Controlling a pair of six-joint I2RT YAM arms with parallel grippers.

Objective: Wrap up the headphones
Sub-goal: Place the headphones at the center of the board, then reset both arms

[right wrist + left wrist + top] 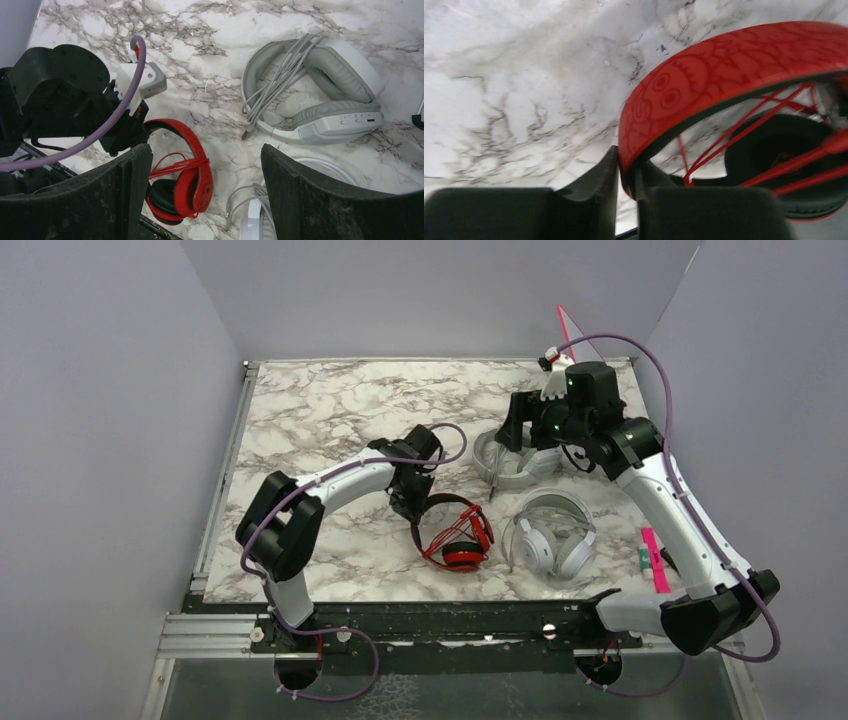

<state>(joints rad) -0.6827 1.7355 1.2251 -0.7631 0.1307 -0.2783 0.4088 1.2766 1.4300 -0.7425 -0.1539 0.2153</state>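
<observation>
Red-and-black headphones point(455, 535) lie at the table's middle front, their red cable strung across the band. My left gripper point(412, 502) is at the left end of their headband point(724, 65); the left wrist view shows the jaws point(626, 170) nearly together with the band's edge pinched between them. To the right lie white-silver headphones point(548, 535) with a grey cable. Behind them lie light grey headphones point(510, 465), their cable point(277, 80) bundled across the band. My right gripper point(515, 430) hovers over the light grey set, open and holding nothing point(205, 195).
A pink strip with small items point(655, 558) lies near the right front edge. A white object point(553, 360) and a pink piece point(575, 325) sit at the back right corner. Grey walls close in the marble table point(320, 410) on three sides.
</observation>
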